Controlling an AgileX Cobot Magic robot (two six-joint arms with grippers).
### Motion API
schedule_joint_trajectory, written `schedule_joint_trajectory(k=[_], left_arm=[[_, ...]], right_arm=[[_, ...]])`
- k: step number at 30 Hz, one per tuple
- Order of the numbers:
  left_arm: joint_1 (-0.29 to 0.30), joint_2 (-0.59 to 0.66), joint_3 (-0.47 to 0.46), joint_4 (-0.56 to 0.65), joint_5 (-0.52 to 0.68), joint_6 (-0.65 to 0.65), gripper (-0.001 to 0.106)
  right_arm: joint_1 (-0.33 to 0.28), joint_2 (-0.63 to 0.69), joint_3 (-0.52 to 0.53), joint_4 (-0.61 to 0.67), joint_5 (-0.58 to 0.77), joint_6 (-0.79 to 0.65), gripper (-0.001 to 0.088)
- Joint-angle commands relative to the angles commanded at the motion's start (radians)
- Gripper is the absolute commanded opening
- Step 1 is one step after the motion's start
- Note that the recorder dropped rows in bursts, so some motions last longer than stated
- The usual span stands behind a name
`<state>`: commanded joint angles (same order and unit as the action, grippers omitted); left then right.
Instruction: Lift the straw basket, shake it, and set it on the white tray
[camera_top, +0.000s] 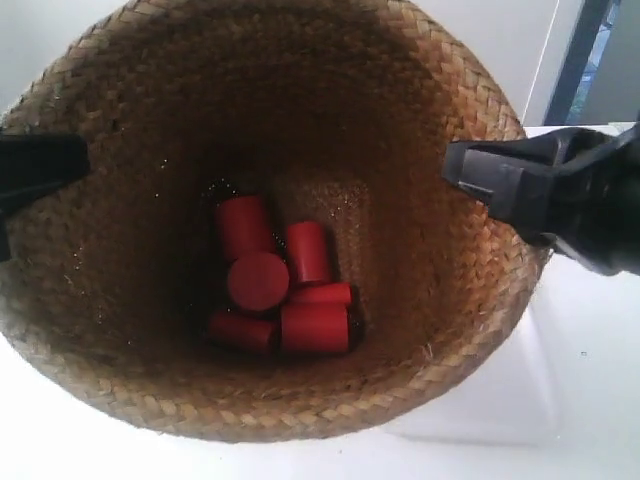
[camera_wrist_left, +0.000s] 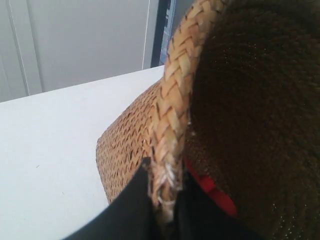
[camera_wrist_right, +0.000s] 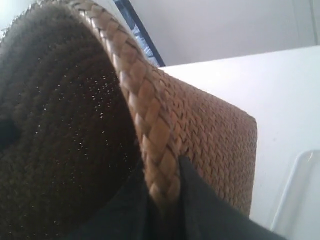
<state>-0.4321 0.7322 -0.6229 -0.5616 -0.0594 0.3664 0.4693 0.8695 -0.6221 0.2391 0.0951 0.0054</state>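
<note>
The straw basket (camera_top: 130, 200) fills the exterior view, seen from above into its mouth, with several red cylinders (camera_top: 280, 285) heaped on its bottom. My left gripper (camera_wrist_left: 165, 168) is shut on the braided rim (camera_wrist_left: 175, 100), one finger outside and one inside. On the opposite side my right gripper (camera_wrist_right: 161, 167) is shut on the rim (camera_wrist_right: 145, 105) in the same way. The arm at the exterior view's left (camera_top: 40, 165) and the arm at the exterior view's right (camera_top: 500, 175) hold opposite sides. The white tray (camera_top: 520, 400) lies partly under the basket; its corner (camera_wrist_right: 302, 195) shows beside the basket wall.
A white table (camera_wrist_left: 50, 140) lies under everything. A pale wall and a dark blue upright strip (camera_top: 580, 55) stand behind it. A red cylinder (camera_wrist_left: 212, 192) shows inside the basket past my left finger. The basket's base is in view inside.
</note>
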Motion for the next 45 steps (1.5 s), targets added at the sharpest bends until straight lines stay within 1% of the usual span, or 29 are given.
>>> schedule_joint_trajectory(k=[1,3,5,7,9,11,13,14,15,16,19,20,22,23,25,26,27,28,30,31,32,33,35,37,38,40,42,43,45], left_arm=[[0.0,0.022,0.005,0.01,-0.033,0.009,0.0],[0.0,0.04,-0.002,0.04,-0.055,0.016,0.0],[0.0,0.031,-0.024,0.044,-0.016,0.016,0.0],[0.0,0.007,-0.047,0.046,0.072,0.003,0.0],[0.0,-0.006,-0.048,0.046,0.123,-0.024,0.0],[0.0,0.0,-0.022,0.049,0.105,0.0,0.0],[0.002,0.054,0.019,0.049,-0.032,0.017,0.0],[0.002,0.074,0.023,0.049,-0.091,0.017,0.0],[0.002,0.084,0.01,0.049,-0.111,0.017,0.0],[0.002,0.081,-0.018,0.049,-0.082,0.017,0.0],[0.002,-0.003,-0.113,0.07,0.119,0.024,0.0],[0.002,-0.023,-0.128,0.07,0.152,0.024,0.0],[0.002,-0.046,-0.116,0.013,0.14,0.013,0.0],[0.002,-0.037,-0.093,-0.005,0.091,0.015,0.0],[0.002,0.043,-0.022,0.002,-0.065,0.028,0.0],[0.002,0.08,-0.003,0.004,-0.108,0.035,0.0],[0.002,0.095,-0.011,0.006,-0.114,0.035,0.0],[0.002,0.083,-0.039,0.015,-0.065,0.038,0.0],[0.0,0.023,-0.109,0.064,0.113,0.042,0.0],[0.0,-0.01,-0.138,0.077,0.189,0.048,0.0],[0.0,-0.039,-0.148,0.077,0.218,0.051,0.0],[0.0,-0.055,-0.146,0.062,0.202,0.051,0.0],[0.0,-0.042,-0.088,0.001,0.088,0.051,0.0],[0.0,0.038,-0.011,-0.001,-0.05,0.062,0.0],[0.002,0.067,0.001,0.009,-0.075,0.083,0.0],[0.0,0.051,-0.033,0.009,-0.007,0.086,0.0],[0.0,-0.015,-0.095,0.017,0.136,0.086,0.0],[0.0,-0.047,-0.12,0.017,0.179,0.086,0.0],[0.0,-0.083,-0.12,0.017,0.175,0.086,0.0]], right_arm=[[-0.023,0.051,-0.013,-0.011,0.005,0.016,0.0],[-0.048,0.124,-0.065,-0.008,0.105,0.079,0.0],[-0.051,0.154,-0.132,-0.008,0.26,0.139,0.0],[-0.03,0.136,-0.175,-0.006,0.334,0.151,0.0],[-0.004,0.101,-0.181,-0.004,0.306,0.18,0.0],[0.008,0.094,-0.16,-0.04,0.21,0.183,0.0],[-0.008,0.146,-0.118,-0.121,0.063,0.199,0.0],[-0.019,0.168,-0.114,-0.152,0.028,0.196,0.0],[-0.028,0.179,-0.128,-0.163,0.042,0.2,0.0],[-0.03,0.168,-0.162,-0.147,0.108,0.218,0.0],[0.003,0.044,-0.275,-0.121,0.347,0.218,0.0],[0.013,0.003,-0.293,-0.121,0.371,0.222,0.0],[0.025,-0.062,-0.271,-0.134,0.315,0.252,0.0],[0.027,-0.061,-0.237,-0.158,0.253,0.273,0.0],[0.025,0.015,-0.13,-0.269,0.054,0.292,0.0],[0.012,0.055,-0.104,-0.306,0.007,0.292,0.0],[0.001,0.09,-0.103,-0.305,0.016,0.304,0.0],[-0.001,0.095,-0.128,-0.285,0.09,0.325,0.0],[0.019,0.042,-0.188,-0.253,0.261,0.328,0.0],[0.032,-0.003,-0.208,-0.253,0.296,0.33,0.0],[0.044,-0.046,-0.213,-0.253,0.292,0.339,0.0],[0.051,-0.077,-0.202,-0.253,0.264,0.341,0.0],[0.048,-0.063,-0.118,-0.259,0.094,0.344,0.0],[0.032,0.037,-0.035,-0.28,-0.054,0.337,0.0],[0.017,0.087,-0.023,-0.282,-0.071,0.331,0.0],[0.013,0.105,-0.07,-0.261,0.053,0.368,0.0],[0.041,0.02,-0.143,-0.239,0.174,0.366,0.0],[0.058,-0.025,-0.164,-0.233,0.191,0.366,0.0],[0.079,-0.09,-0.157,-0.239,0.144,0.366,0.0]])
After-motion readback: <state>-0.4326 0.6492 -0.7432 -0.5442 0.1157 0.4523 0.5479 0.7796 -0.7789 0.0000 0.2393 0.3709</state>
